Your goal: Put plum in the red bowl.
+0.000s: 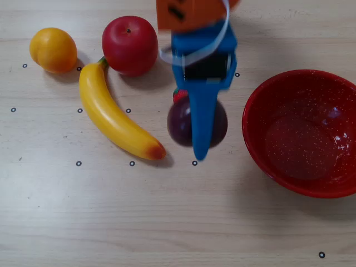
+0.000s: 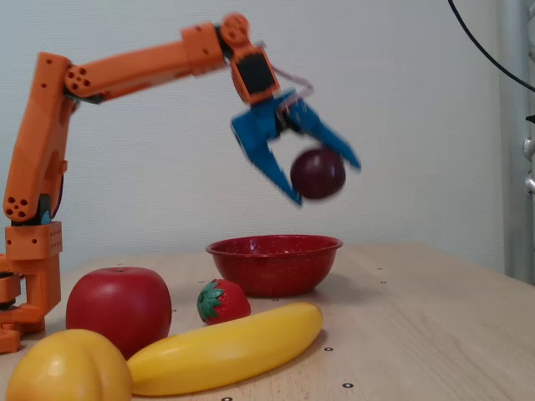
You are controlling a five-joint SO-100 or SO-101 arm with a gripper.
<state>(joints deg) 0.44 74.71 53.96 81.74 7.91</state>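
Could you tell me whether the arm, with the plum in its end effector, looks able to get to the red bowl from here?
Probably yes: the end effector holds the plum up beside the red bowl, with nothing between them.

Apple [image 1: 129, 44], banana [image 1: 114, 114], orange [image 1: 53, 50], strawberry [image 2: 222, 302] on table [image 1: 167, 222].
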